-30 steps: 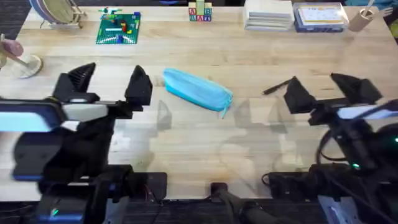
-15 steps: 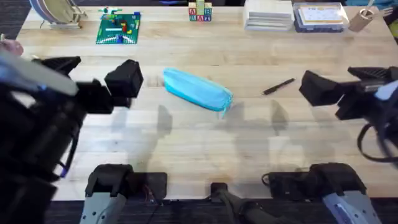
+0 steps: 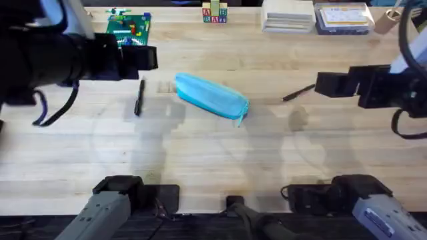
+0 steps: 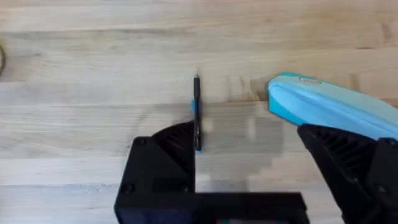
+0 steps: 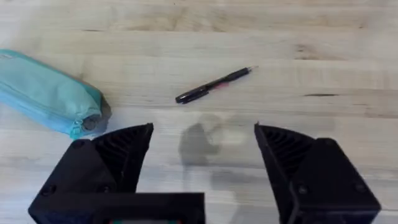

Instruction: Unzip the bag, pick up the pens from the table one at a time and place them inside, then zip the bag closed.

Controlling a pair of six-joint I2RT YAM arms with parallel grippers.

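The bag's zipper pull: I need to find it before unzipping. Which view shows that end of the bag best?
The right wrist view: the bag's zipper-pull end lies near and unblocked. The overhead view shows the whole bag but its pull end is small. The left wrist view shows the opposite end, partly behind a finger.

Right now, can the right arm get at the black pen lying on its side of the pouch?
Probably yes. The right claw is open above the table, with the black pen just ahead on bare wood. The turquoise pouch lies off to one side, apart from the pen, so nothing blocks a descent.
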